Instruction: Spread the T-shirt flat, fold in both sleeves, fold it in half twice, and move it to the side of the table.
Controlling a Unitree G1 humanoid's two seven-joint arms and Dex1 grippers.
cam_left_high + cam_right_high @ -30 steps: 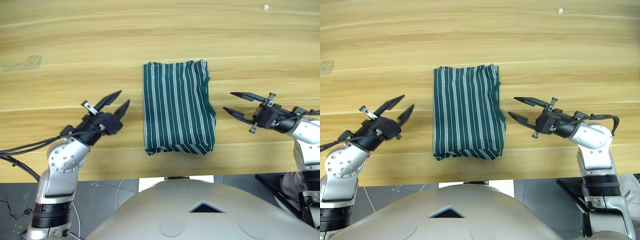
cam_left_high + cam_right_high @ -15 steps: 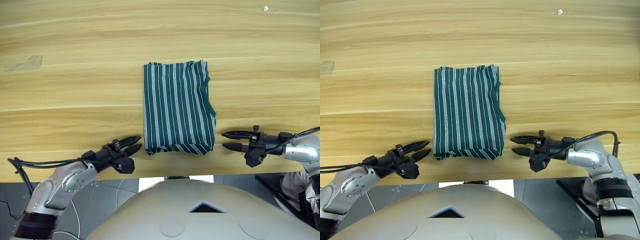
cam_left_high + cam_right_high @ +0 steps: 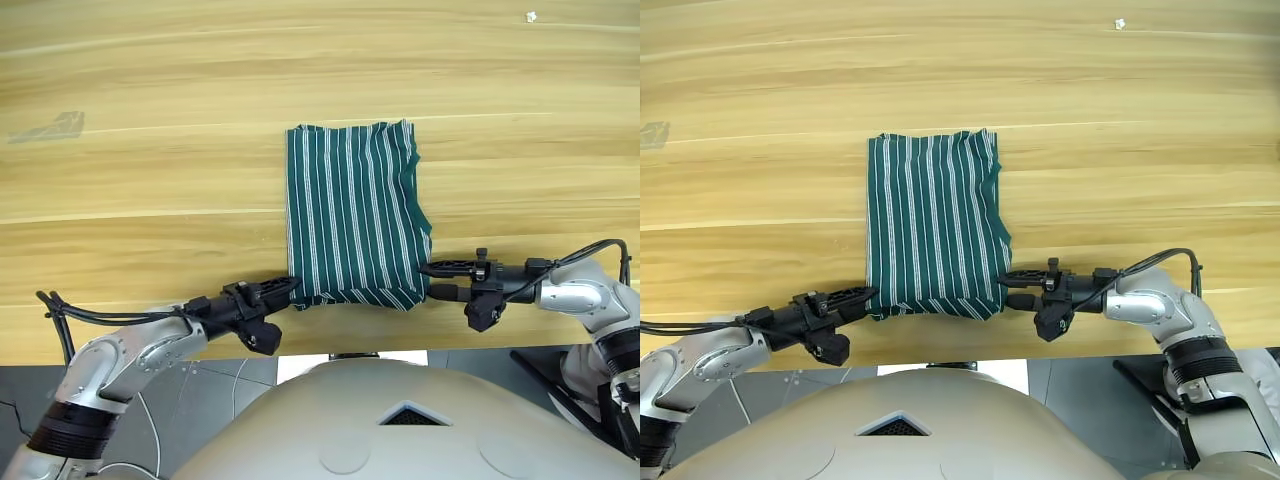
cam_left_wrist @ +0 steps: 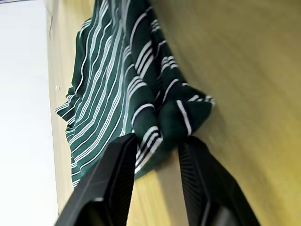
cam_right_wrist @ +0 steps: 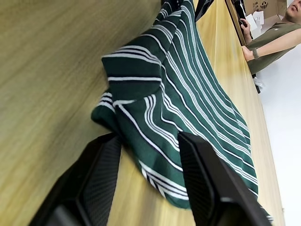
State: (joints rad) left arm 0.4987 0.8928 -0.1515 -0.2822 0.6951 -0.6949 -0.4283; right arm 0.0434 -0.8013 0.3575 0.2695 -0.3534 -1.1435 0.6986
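T-shirt is lying on the desk, folded into a green striped rectangle, with its near hem sitting close to the desk's front edge. My left end effector is sitting low at the shirt's near-left corner with its fingers spread. In the left wrist view that corner is poking in between them. Same deal on the other side: the right end effector is lying at the shirt's near-right corner, fingers parted around the bunched cloth. Neither one is clamping down, as far as I'm seeing. A tiny white scrap is sitting well beyond the shirt's far-right corner.
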